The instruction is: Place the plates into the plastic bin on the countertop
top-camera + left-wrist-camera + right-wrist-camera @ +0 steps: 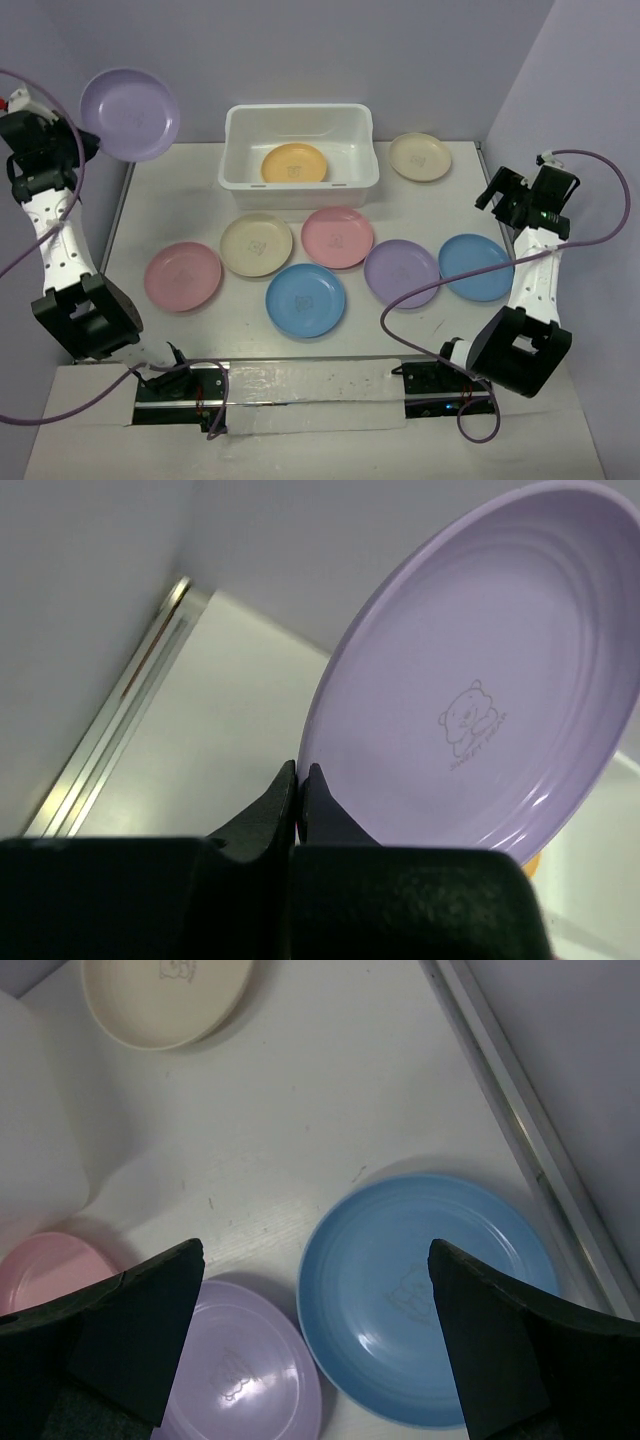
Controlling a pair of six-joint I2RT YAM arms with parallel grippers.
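Note:
My left gripper [85, 143] is shut on the rim of a lilac plate [130, 114], held high at the far left, left of the white plastic bin [240, 150]; its fingers pinch the rim in the left wrist view [298, 780]. An orange-yellow plate [294, 163] lies in the bin. On the countertop lie a cream plate [420, 156], a pink plate [183, 276], a cream plate [256, 244], a pink plate [338, 237], a blue plate [305, 299], a lilac plate [401, 273] and a blue plate [476, 267]. My right gripper [492, 192] is open and empty above the right blue plate [430, 1295].
Lilac-grey walls close the table at the back and right. A metal strip [520, 1130] runs along the right table edge. A purple cable [440, 290] loops over the right side of the table near the right arm's base.

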